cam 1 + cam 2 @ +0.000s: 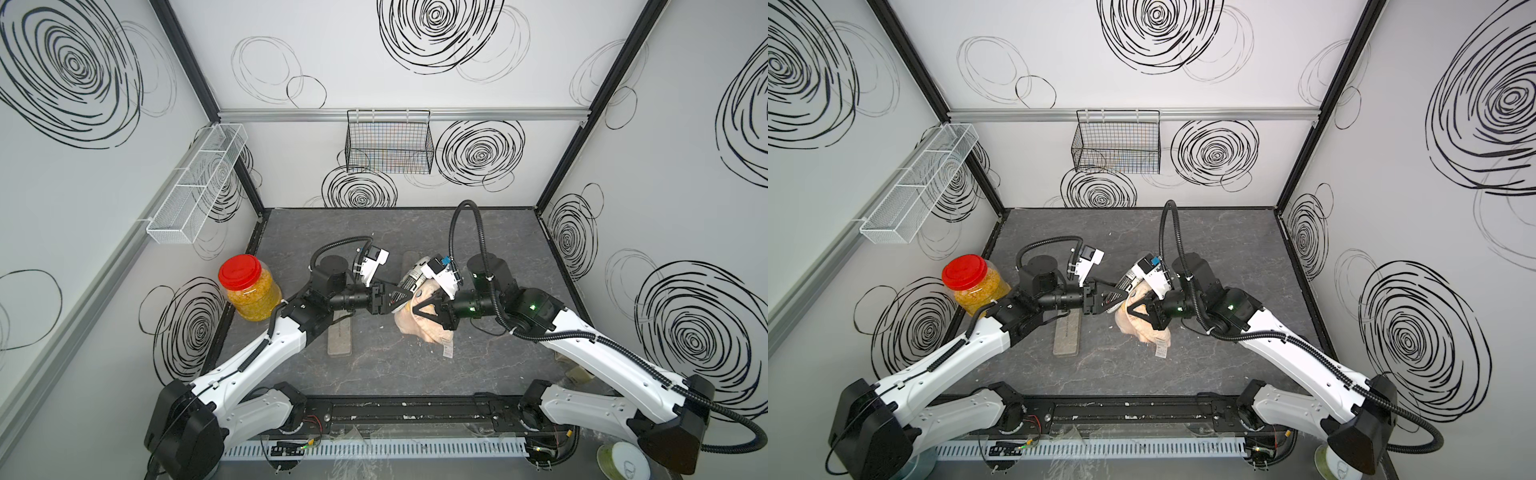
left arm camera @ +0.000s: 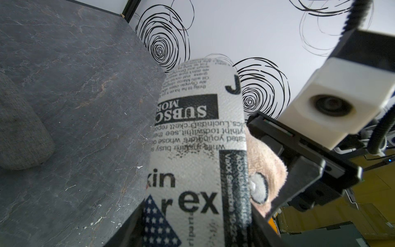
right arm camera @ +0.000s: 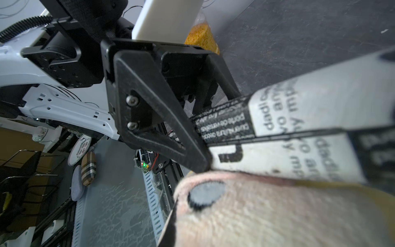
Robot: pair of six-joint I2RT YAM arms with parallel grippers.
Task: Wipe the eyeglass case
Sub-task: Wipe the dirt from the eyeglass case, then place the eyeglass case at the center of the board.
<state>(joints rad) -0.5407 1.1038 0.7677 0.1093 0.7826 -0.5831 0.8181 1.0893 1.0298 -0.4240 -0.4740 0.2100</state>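
My left gripper (image 1: 404, 302) clamps the newsprint eyeglass case (image 1: 410, 279) above mid-table. My right gripper (image 1: 420, 305) pinches the peach cloth (image 1: 419, 330) against it. The red-lidded jar (image 1: 249, 291) holds yellow bits. My right wrist camera (image 1: 439, 276) hides the case's far end.

Dark grey marbled tabletop (image 1: 374, 374), shown in both top views. Standing or lying on it: a red-lidded jar (image 1: 249, 286) at the left edge; a long grey case (image 1: 340, 338) left of centre, partly covered; a second grey case (image 1: 409, 261) just above centre, mostly hidden. A peach cloth (image 1: 422, 328) hangs at centre, its hem and tag clear of the surface.
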